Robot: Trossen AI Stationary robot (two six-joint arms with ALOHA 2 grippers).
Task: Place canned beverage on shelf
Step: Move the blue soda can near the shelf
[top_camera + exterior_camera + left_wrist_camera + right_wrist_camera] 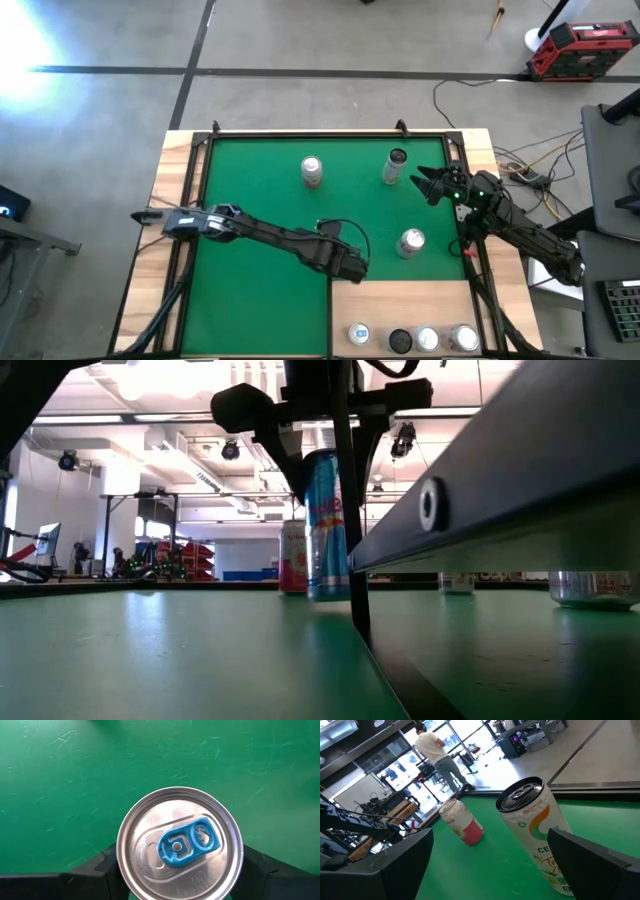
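Blue-tab can (179, 843), clasped in left hand (175, 870)

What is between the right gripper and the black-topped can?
Nothing: in the high view, only bare green mat lies between the open right gripper and the can.

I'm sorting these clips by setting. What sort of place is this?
Probably a robotics lab or workshop in a large open hall. Two arms work over a green mat framed in wood, with loose cables and a red toolbox on the bare floor; the low view shows industrial ceiling lights and racks behind.
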